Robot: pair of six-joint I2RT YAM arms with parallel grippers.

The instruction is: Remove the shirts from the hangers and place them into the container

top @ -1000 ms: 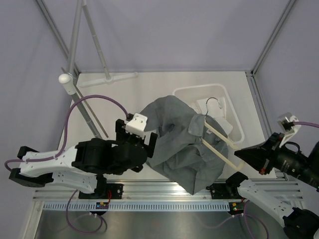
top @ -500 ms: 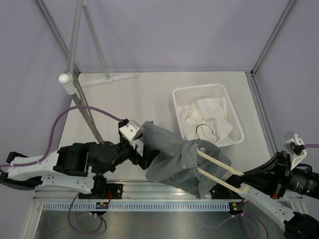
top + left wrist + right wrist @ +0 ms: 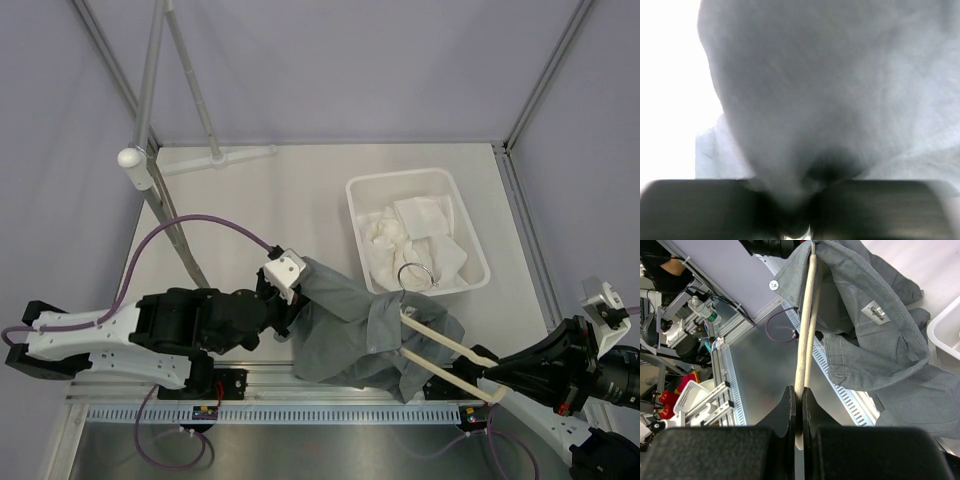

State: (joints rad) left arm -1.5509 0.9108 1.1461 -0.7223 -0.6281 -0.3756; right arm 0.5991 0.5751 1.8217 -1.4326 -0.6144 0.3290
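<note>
Left gripper (image 3: pixel 288 312) has newly pinched grey-green shirt (image 3: pixel 350 330); right gripper (image 3: pixel 798 392) clamps hanger (image 3: pixel 804 340); a snagged collar could yank the hanger loose.

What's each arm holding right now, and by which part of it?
Left fingers: the grey shirt, by a pinched fold of fabric. Right fingers: the wooden hanger, at the end where its bars meet.
</note>
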